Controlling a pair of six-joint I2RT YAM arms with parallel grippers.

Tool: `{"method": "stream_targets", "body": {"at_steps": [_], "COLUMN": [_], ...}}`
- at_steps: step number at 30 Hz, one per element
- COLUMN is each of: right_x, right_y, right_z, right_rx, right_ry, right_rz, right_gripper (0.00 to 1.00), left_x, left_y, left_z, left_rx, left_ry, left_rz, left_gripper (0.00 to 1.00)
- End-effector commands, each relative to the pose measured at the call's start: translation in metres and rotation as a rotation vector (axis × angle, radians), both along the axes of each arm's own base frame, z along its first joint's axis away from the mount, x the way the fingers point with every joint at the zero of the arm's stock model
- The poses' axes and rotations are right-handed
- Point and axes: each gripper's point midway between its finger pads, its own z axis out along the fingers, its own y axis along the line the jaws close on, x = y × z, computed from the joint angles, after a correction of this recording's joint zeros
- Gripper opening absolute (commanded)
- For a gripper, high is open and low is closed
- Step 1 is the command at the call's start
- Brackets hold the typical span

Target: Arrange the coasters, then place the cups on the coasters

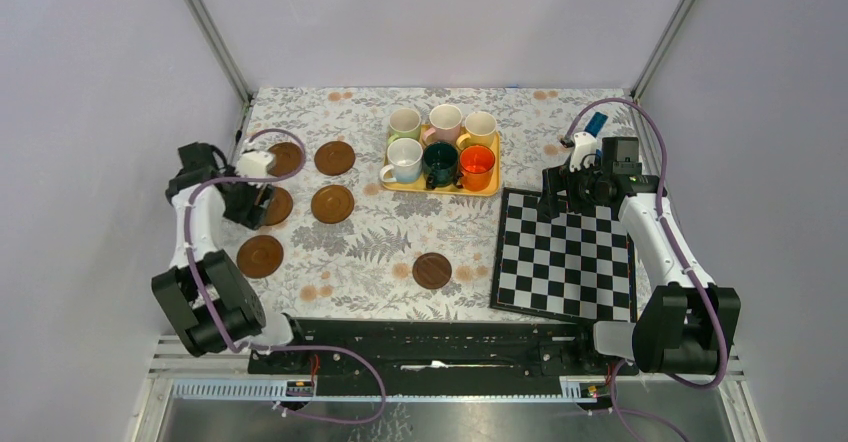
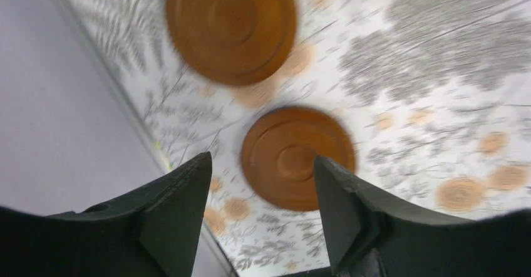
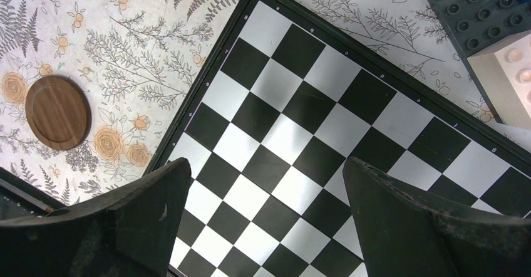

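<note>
Top external view: six cups (image 1: 440, 147) stand upright, mouths up, in two rows on the yellow tray (image 1: 440, 188) near the table's (image 1: 400, 242) far edge. Five coasters (image 1: 332, 203) lie flat toward the left edge and a sixth coaster (image 1: 432, 270) lies near the front edge. Being round, they show no long axis. The left gripper (image 2: 263, 164) hangs over the nearest coaster (image 2: 288, 151), fingers apart, holding nothing. The right gripper (image 3: 266, 167) gapes wide above the chequered board (image 3: 300, 120).
</note>
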Motion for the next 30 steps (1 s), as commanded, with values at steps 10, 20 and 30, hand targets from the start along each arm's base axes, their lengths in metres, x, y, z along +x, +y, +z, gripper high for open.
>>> {"method": "stream_targets", "body": {"at_steps": [10,20,30], "right_x": [0.0,0.001,0.001], "right_y": [0.008,0.006,0.003], "right_z": [0.017,0.019,0.019], "right_rx": [0.032,0.023,0.007], "right_ry": [-0.062,-0.074,-0.08], "right_rz": [0.029,0.016,0.005], "right_gripper": [0.98,0.98,0.98], "left_x": [-0.009,-0.029,-0.028], "left_y": [-0.253,-0.382,-0.434], "left_z": [0.051,0.006,-0.044], "left_rx": [-0.205,-0.17,-0.153], "left_ry": [-0.052,-0.014,0.027], "left_rz": [-0.546,-0.809,-0.901], "left_gripper": [0.87,0.8,0.65]}}
